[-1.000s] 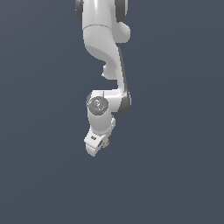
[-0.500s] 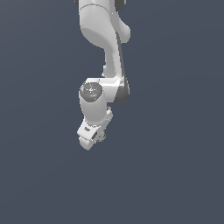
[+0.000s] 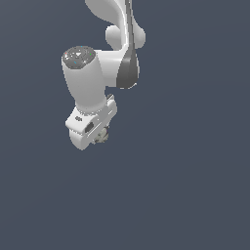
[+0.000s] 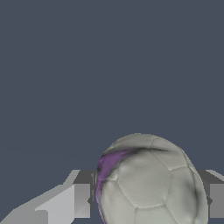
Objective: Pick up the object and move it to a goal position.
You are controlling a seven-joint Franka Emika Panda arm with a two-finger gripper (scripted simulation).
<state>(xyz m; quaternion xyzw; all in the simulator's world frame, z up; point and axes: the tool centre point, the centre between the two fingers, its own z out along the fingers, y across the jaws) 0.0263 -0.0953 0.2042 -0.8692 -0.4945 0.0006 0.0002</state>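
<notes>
Sitting between the fingers of the gripper (image 3: 99,138), the ball (image 3: 101,135) in the exterior view peeks out only as a small mottled grey-beige lump at about 4 o'clock from the white hand body, most of it hidden behind that body. Filling the near part of the wrist view, the same ball (image 4: 148,181) shows pale grey-beige panels with seam lines like a football and a purple streak along one edge. Flanking it there, one grey finger (image 4: 82,199) on one side and another finger (image 4: 216,200) on the other, both pressed close against its sides, so jaws clenched on the ball. Hanging above it in the exterior view, the white arm (image 3: 88,85): a thick cylinder with a grey round cap at about 11 o'clock from the ball, a dark grey joint band at about 1 o'clock, and further white links rising out of the picture at 12 o'clock. Around all of this, only flat dark blue-grey background (image 3: 195,185) in both views, with no surface, edge or other item to be made out near the ball. Cannot tell whether the ball hangs above any ground, since the plain backdrop gives no contact line or shadow. Nothing standing between the ball and the open space around the gripper.
</notes>
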